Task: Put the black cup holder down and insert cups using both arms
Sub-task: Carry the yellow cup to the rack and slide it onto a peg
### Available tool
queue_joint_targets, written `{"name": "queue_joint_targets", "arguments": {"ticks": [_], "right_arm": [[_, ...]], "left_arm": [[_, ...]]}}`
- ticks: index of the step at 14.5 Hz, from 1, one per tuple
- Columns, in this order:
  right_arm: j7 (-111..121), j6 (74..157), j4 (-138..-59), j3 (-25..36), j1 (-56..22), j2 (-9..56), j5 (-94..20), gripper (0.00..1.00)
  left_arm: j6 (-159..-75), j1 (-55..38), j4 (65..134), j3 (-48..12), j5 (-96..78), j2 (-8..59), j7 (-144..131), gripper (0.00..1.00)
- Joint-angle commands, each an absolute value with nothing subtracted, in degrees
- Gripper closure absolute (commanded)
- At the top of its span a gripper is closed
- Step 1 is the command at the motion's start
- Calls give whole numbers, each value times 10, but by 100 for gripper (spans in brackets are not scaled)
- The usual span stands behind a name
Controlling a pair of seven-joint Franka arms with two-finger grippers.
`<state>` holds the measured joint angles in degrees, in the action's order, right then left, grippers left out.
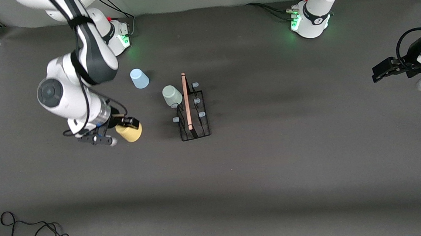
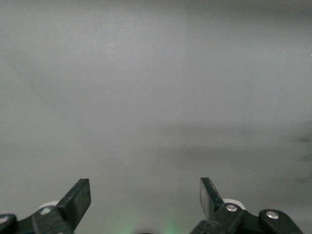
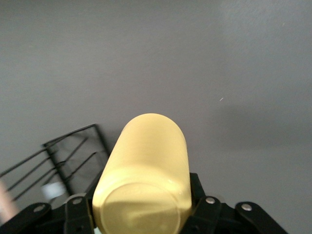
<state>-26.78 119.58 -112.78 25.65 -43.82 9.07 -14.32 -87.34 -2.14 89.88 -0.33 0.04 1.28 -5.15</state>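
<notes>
While I watched, right gripper (image 1: 125,124): clamped on yellow cup (image 1: 130,132), beside black cup holder (image 1: 193,111), for pegging.
Left gripper (image 1: 378,74): apart, waiting.

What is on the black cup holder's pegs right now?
The pale green cup sits on one peg of the black cup holder; the other visible blue-tipped pegs are bare. Its peg is hidden.

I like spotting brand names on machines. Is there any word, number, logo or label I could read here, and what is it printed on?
None can be read.
Left arm's base: a small dark mark on the white housing, too small to read.
Yellow cup, light blue cup, pale green cup: plain, no print.
Black cup holder: no label visible.
Table: bare dark surface, no writing.
</notes>
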Motion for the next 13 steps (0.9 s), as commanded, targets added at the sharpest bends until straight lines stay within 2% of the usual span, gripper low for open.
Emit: {"name": "queue_joint_targets", "arguments": {"ticks": [1,3,6,13], "right_arm": [[-392,1199,-1101,258,-510,111,-132,100],[-437,1202,-1075,258,-539,143,-133,100],[-455,1251,-1069,258,-548,179,-138,100],[-466,1274,-1036,255,-562,229,-145,100]], "left_arm": [[-882,-25,921,-1,5,-10,-47,0],[-882,-25,920,-2,5,-10,-46,0],[-883,-24,920,-2,5,-10,-46,0],[-887,-25,919,-2,5,-8,-46,0]]}}
